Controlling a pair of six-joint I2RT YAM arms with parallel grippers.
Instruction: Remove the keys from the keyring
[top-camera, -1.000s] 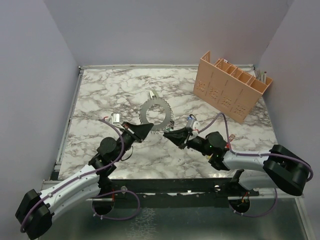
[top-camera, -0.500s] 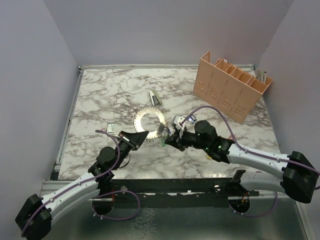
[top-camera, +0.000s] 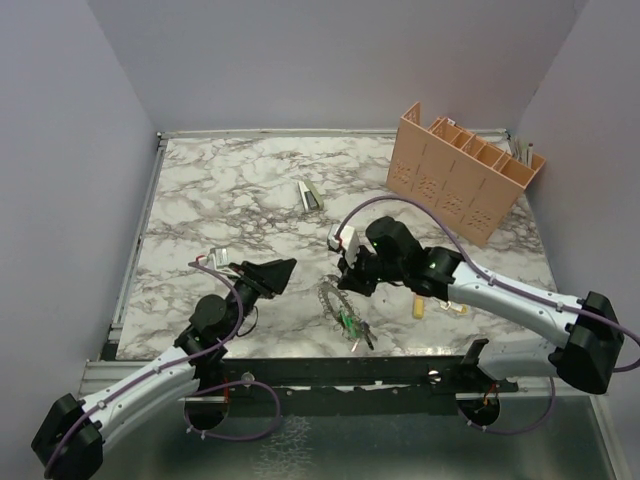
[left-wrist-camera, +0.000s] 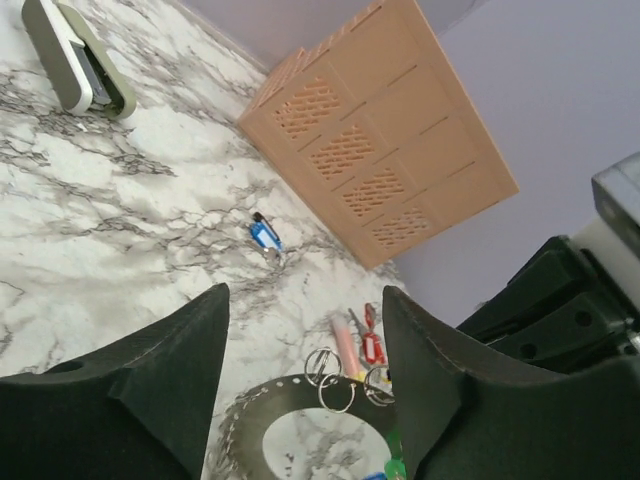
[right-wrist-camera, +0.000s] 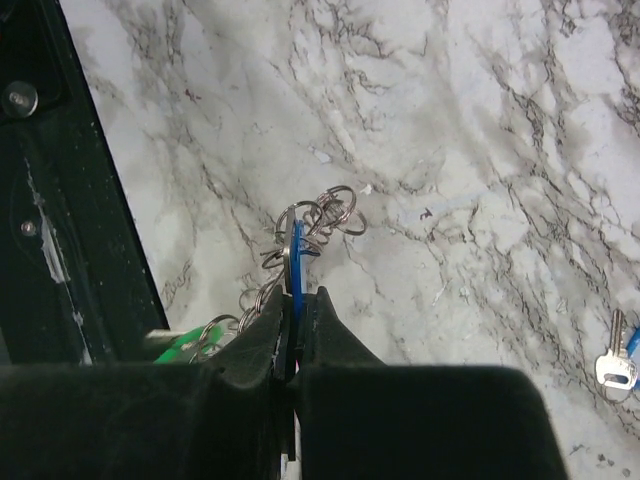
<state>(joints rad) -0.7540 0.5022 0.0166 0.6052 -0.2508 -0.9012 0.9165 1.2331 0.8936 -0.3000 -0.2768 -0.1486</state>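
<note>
The keyring (top-camera: 331, 298), a wide grey toothed band, hangs tilted near the table's front edge. My right gripper (top-camera: 351, 282) is shut on its rim, and a blue key head (right-wrist-camera: 297, 262) is pinched between the jaws with the band. Small split rings (right-wrist-camera: 325, 212) stick out past the fingertips, and a green-headed key (top-camera: 349, 322) dangles below the ring. My left gripper (top-camera: 279, 268) stands open to the left of the ring with nothing between its fingers. In its wrist view the keyring (left-wrist-camera: 290, 432) lies just beyond the gripper (left-wrist-camera: 302, 305).
A peach slotted crate (top-camera: 464, 171) stands at the back right. A stapler (top-camera: 311, 195) lies mid-table. Red and yellow tagged keys (left-wrist-camera: 370, 345) and a pink stick (top-camera: 419, 306) lie under the right arm. A loose blue key (left-wrist-camera: 265, 235) rests nearer the crate.
My right gripper has carried the keyring from the table's middle toward the front edge. The left gripper has opened, let go of the ring and drawn back to the left.
</note>
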